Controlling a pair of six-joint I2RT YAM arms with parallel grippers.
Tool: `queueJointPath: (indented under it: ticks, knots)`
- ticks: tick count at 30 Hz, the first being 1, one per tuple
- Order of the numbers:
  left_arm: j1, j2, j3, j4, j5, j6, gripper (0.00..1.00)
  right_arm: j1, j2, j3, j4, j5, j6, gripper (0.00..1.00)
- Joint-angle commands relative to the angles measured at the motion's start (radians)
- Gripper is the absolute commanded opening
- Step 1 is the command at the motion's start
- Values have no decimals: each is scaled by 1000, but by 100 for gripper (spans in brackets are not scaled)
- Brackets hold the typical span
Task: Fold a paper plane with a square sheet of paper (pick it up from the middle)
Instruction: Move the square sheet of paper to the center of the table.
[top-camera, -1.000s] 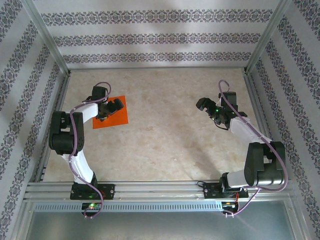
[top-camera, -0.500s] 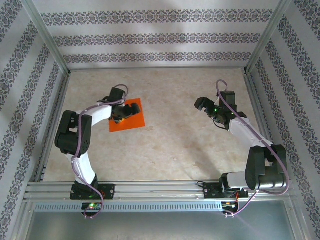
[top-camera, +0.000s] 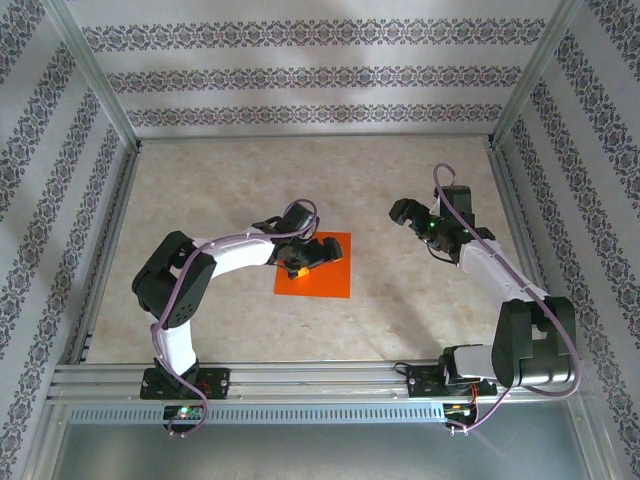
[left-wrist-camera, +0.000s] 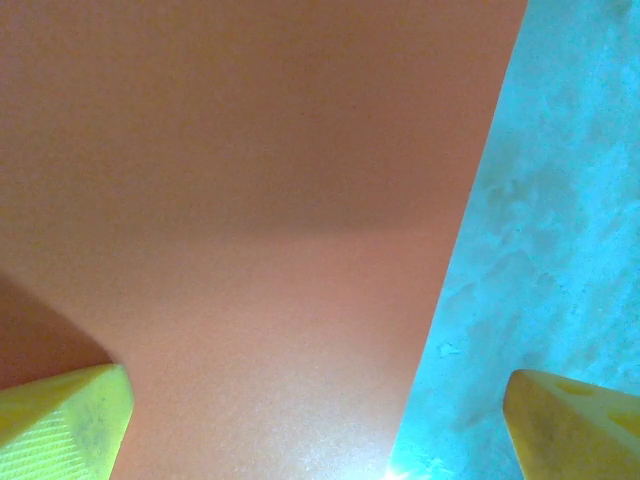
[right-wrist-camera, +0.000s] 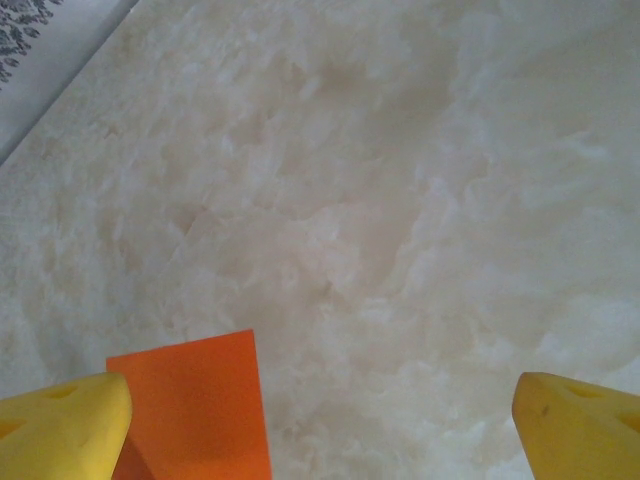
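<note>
One square sheet of paper (top-camera: 328, 281), bright orange-red and lying flat and unfolded, sits on the pale marbled table (top-camera: 300, 170) in front of two robot arms. The left gripper (top-camera: 308, 257) hangs over the sheet with its jaws spread wide and nothing between them. In the left wrist view the sheet (left-wrist-camera: 250, 200) spreads under the gripper (left-wrist-camera: 320, 425): one yellow fingertip (left-wrist-camera: 60, 420) is above the paper, the other (left-wrist-camera: 580, 430) above bare table just past the sheet's edge (whether either tip touches the paper cannot be told). The right gripper (top-camera: 404, 212) is well apart from the sheet, to its right and farther from the arm bases, also gaping and empty. Its wrist camera catches a corner of the sheet (right-wrist-camera: 195, 400) beside one fingertip (right-wrist-camera: 60, 420) of the gripper (right-wrist-camera: 320, 425).
</note>
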Motion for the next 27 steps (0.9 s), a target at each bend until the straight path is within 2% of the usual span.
queueJointPath:
  ticks: [1,4,8,13,15,22,27]
  knots:
    - [14,-63,-2,46,37,-84,96,51,-23,-12,-63,-25,23,96]
    - [64,-119,-15,69,61,-74,97,149,-6,-8,-100,0,49,93]
    - [175,-194,-75,80,71,-26,97,337,82,60,-201,138,87,87]
    - [354,-296,-156,41,49,81,98,553,275,246,-327,306,144,84]
    - [414,-328,-179,22,39,136,99,610,360,336,-363,324,147,83]
    - [591,-421,-272,30,30,228,100,686,655,660,-397,253,116,71]
    - [640,-444,-295,16,37,268,100,710,789,816,-424,214,111,70]
